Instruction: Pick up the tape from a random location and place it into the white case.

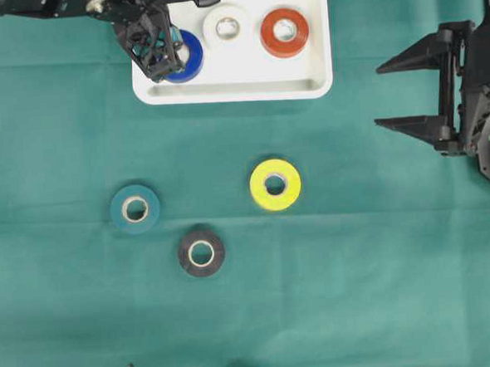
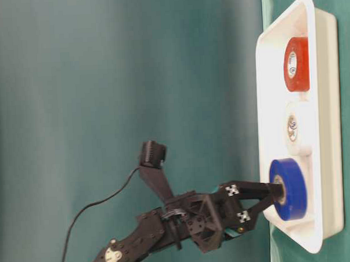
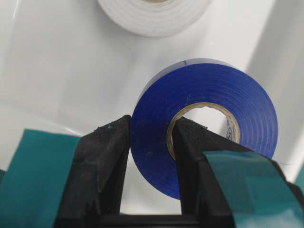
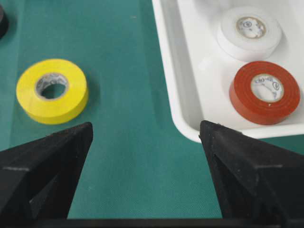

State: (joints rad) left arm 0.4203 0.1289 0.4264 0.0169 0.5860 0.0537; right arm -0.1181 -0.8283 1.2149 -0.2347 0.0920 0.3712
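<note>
Gripping the glossy blue tape ring (image 3: 204, 128), left pincer (image 3: 149, 142) hangs inside the smooth white case (image 1: 231, 91); right pincer (image 1: 406, 92) gapes.

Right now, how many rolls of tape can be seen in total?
6. Three in the white case: blue roll held by the left gripper, white roll, red roll. Three on the green cloth: yellow roll, teal roll, black roll.
</note>
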